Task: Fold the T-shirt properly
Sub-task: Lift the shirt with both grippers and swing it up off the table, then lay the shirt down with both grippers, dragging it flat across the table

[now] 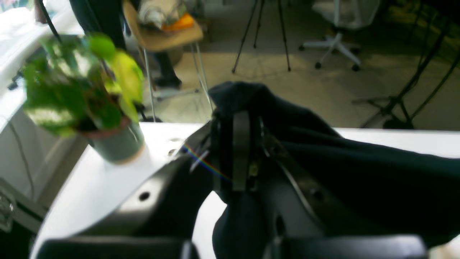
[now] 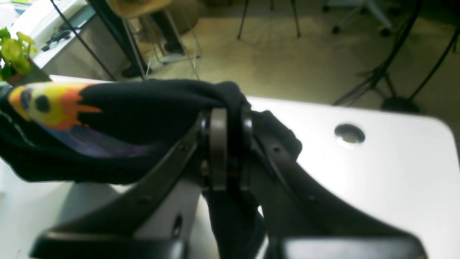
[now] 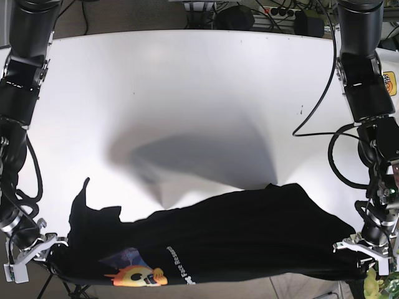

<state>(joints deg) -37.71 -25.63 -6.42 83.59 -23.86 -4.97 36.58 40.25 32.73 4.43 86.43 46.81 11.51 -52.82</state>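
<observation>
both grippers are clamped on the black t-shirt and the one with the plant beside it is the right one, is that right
Not quite. Both grippers are shut on the black T-shirt, but the potted plant stands close beside the left gripper, as the left wrist view shows. The right gripper sees it only far off.

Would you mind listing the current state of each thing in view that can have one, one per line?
T-shirt: lifted off the table, stretched between both grippers, print facing the base camera.
Left gripper: shut on the shirt's fabric.
Right gripper: shut on the shirt's fabric.
Potted plant: upright at the table's corner.
Table: bare under the shirt's shadow.
</observation>
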